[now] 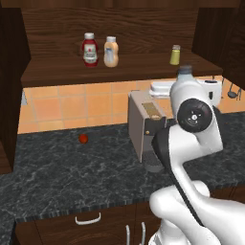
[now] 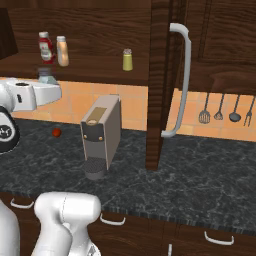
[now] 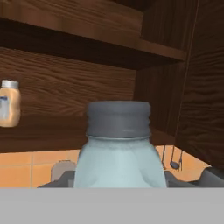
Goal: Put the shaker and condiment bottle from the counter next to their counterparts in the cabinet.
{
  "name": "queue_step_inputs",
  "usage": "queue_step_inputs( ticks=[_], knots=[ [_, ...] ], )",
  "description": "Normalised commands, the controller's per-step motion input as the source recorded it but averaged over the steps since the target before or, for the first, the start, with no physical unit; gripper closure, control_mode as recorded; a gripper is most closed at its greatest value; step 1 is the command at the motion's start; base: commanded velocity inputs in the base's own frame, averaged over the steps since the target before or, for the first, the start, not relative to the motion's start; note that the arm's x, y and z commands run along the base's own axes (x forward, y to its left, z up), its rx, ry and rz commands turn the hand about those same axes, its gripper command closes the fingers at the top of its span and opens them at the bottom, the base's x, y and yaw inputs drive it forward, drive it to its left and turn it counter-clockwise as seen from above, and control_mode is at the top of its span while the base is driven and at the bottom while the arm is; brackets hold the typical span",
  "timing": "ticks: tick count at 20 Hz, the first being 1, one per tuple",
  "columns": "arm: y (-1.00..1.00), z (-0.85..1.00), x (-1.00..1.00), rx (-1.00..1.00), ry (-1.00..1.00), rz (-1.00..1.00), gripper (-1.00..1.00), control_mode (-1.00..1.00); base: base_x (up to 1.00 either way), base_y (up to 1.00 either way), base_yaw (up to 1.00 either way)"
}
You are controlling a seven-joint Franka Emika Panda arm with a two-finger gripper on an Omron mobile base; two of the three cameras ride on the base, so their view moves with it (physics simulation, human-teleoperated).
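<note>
So the dark brown wooden wall cabinet (image 1: 57, 72) had three things standing on its wide shelf, all upright. Toward the left end of the shelf there were two bottles: one red sauce bottle with a white cap and white label (image 1: 89, 50), and just beside it on its right, one peach-orange squat condiment bottle with a white cap (image 1: 111, 52). They were very close, though I couldn't tell if they actually touched. Well apart from them, toward the right end of the shelf, stood one small yellow-green shaker with a silver top (image 1: 175, 55).

The second shaker, the small pale blue-grey translucent shaker with a grey cap (image 3: 118, 144), was off the counter and up in the gripper (image 1: 184, 79). In the left base view it poked up above the white hand, just in front of and below the shelf's front edge near the right end, under the yellow-green one. In the hand view it sat upright and dead centre right in front of the camera, so the fingers looked closed around its body, but the fingertips themselves were hidden.

Down on the black marble-look counter (image 1: 57, 167) there was one grey boxy coffee machine (image 2: 101, 135) and one small red round thing (image 1: 83, 139) near the back edge. Four dark utensils (image 2: 225, 110) hung on the tiled wall at the right.
</note>
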Motion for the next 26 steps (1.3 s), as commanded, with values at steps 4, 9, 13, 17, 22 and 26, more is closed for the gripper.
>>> queue_step_inputs(
  ticks=[4,9,13,17,22,26],
  knots=[
    [-0.21,0.33,0.81,0.00,0.07,-0.10,1.00,-1.00,0.00,0.00,0.00],
    [0.00,0.06,0.85,0.00,0.00,0.00,1.00,-1.00,0.00,0.00,0.00],
    [0.00,0.00,0.29,0.00,0.00,0.00,1.00,-1.00,0.00,0.00,0.00],
    [-0.05,-0.13,0.48,0.05,0.00,0.00,1.00,-1.00,0.00,0.00,0.00],
    [-0.14,-0.04,0.76,0.09,0.01,0.00,1.00,-1.00,0.00,0.00,0.00],
    [0.00,-0.03,0.04,0.00,0.00,0.00,1.00,-1.00,0.00,0.00,0.00]
  ],
)
